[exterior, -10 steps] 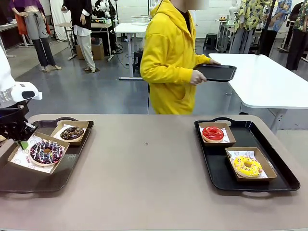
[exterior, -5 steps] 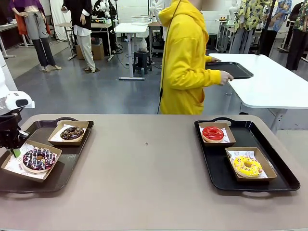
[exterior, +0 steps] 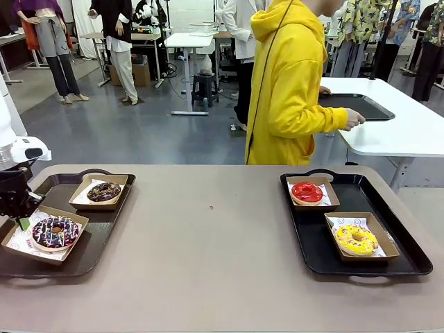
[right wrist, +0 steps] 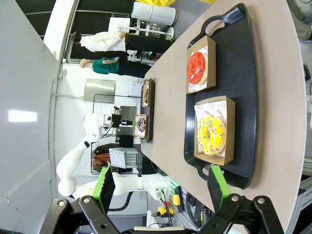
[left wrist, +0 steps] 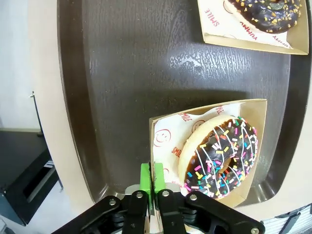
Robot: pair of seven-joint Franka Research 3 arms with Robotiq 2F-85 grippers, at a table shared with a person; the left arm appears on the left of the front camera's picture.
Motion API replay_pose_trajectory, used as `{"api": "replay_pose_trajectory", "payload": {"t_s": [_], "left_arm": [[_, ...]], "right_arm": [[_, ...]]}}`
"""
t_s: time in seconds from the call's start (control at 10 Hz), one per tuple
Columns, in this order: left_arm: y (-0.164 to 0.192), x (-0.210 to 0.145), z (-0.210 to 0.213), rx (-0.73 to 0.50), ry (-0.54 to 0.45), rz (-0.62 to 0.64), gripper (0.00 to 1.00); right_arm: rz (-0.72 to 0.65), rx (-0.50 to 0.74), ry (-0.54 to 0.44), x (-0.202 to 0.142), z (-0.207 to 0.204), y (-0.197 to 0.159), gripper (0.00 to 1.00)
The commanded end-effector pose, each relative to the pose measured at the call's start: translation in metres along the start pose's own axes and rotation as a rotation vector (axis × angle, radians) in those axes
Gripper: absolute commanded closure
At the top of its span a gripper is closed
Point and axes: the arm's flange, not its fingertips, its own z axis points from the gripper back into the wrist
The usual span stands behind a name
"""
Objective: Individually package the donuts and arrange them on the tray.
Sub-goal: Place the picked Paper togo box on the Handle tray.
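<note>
On the left tray (exterior: 104, 232) a dark sprinkled donut (exterior: 55, 231) (left wrist: 222, 156) lies in a paper-lined cardboard box (exterior: 12, 239) (left wrist: 163, 129). My left gripper (exterior: 21, 220) (left wrist: 151, 178) is shut on that box's side wall, at the tray's left end. A chocolate donut (exterior: 104, 192) (left wrist: 268, 12) sits boxed farther back on the same tray. The right tray (exterior: 409, 258) (right wrist: 243, 97) carries a red donut (exterior: 306, 191) (right wrist: 197, 68) and a yellow sprinkled donut (exterior: 356, 239) (right wrist: 210, 132), each in its own box. My right gripper (right wrist: 161, 187) hangs open, high above the table's right end.
A person in a yellow hoodie (exterior: 291, 90) stands beyond the far edge, turned away, with a hand at a third black tray (exterior: 361, 105) on a white table (exterior: 409, 132). Bare tabletop (exterior: 208, 236) lies between the two trays.
The box with the sprinkled donut has slid left and nearer along the left tray with my left gripper. The person has walked right and set the black tray on the white table.
</note>
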Motion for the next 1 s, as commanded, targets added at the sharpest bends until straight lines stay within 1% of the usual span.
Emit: {"api": "replay_pose_trajectory", "payload": {"t_s": [0.0, 0.1, 0.3, 0.4, 0.5, 0.6, 0.7, 0.8, 0.9], "left_arm": [[0.003, 0.003, 0.000, 0.030, -0.011, -0.024, 0.41], [0.003, 0.004, 0.000, 0.039, -0.006, -0.023, 0.00], [0.002, 0.001, 0.000, 0.044, 0.001, -0.012, 0.00], [0.002, 0.002, 0.002, 0.042, 0.002, -0.017, 0.19], [0.002, 0.001, 0.007, 0.031, 0.003, -0.023, 0.49], [0.001, -0.001, 0.012, 0.020, 0.000, -0.029, 0.00], [0.001, -0.004, 0.018, -0.011, -0.003, -0.040, 0.29], [0.004, -0.003, 0.027, -0.057, -0.002, -0.055, 0.00], [0.009, -0.001, 0.039, -0.133, -0.001, -0.086, 0.10]], "right_arm": [[0.002, 0.009, 0.000, -0.001, 0.000, 0.001, 0.00], [0.002, 0.009, 0.000, -0.001, 0.000, 0.001, 0.00], [0.002, 0.009, 0.000, -0.001, 0.000, 0.001, 0.00], [0.002, 0.009, 0.000, -0.001, 0.000, 0.001, 0.00], [0.002, 0.009, 0.000, -0.001, 0.000, 0.001, 0.00], [0.002, 0.009, 0.000, -0.001, 0.000, 0.001, 0.00], [0.002, 0.009, 0.000, -0.001, 0.000, 0.001, 0.00], [0.002, 0.009, 0.000, -0.001, 0.000, 0.001, 0.00], [0.002, 0.009, 0.000, -0.001, 0.000, 0.001, 0.00]]}}
